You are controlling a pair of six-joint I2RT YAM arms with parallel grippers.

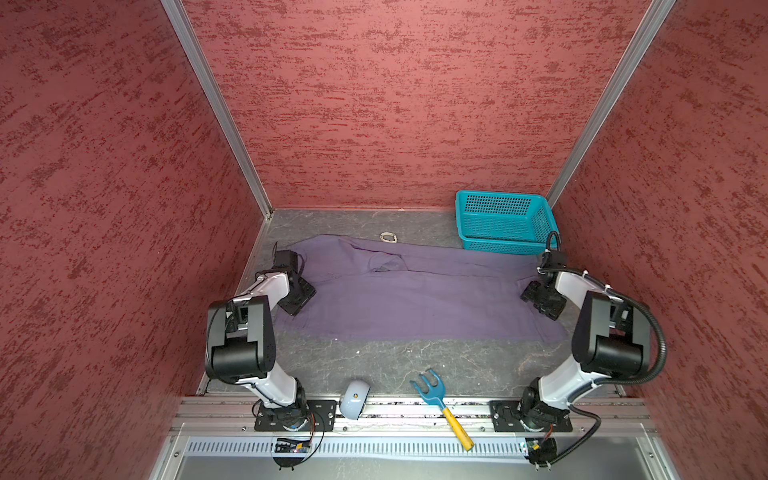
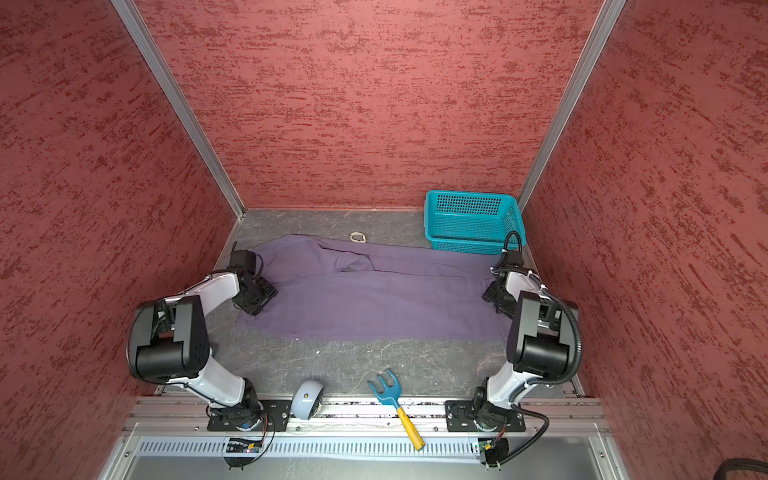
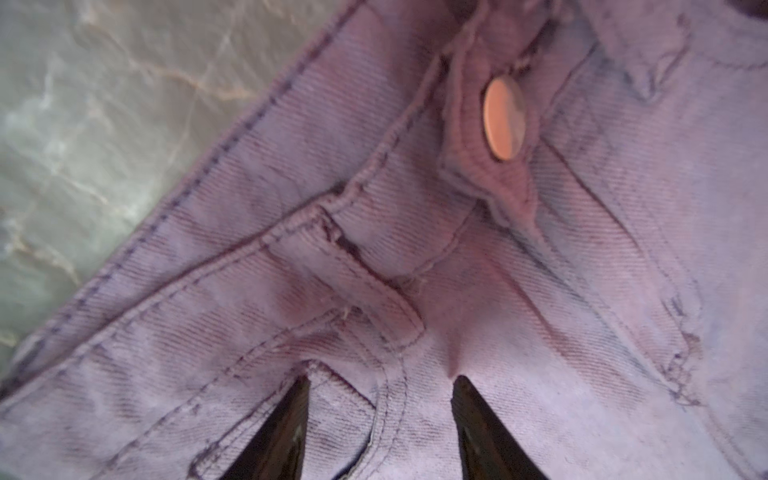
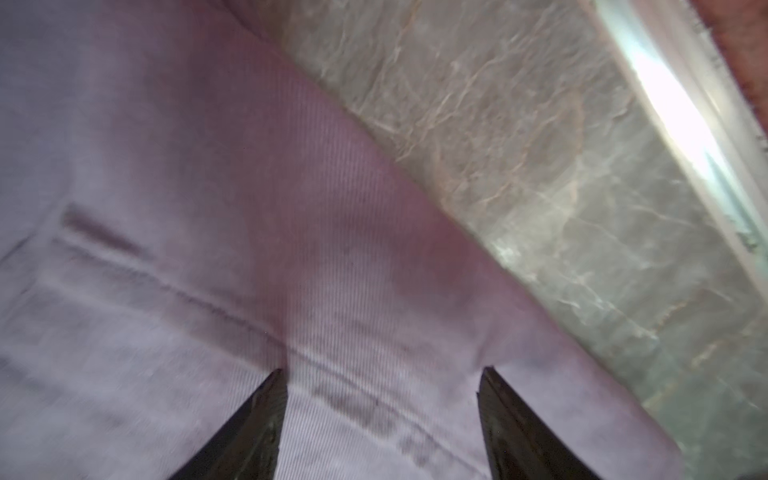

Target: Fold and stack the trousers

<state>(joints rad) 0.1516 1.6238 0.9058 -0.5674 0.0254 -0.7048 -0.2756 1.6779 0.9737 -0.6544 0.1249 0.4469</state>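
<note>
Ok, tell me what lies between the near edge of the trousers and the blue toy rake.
Nothing: in both top views only bare grey marbled table separates the trousers from the rake.

Lavender trousers (image 1: 415, 299) lying flat, spread sideways (waist end left).

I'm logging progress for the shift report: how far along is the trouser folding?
Done: the trousers lie spread flat across the table, no clear fold visible. In hand: the left gripper sits open over the waistband by the button, the right gripper open over the leg end; no cloth is lifted. Left: all folds and the stacking.
</note>
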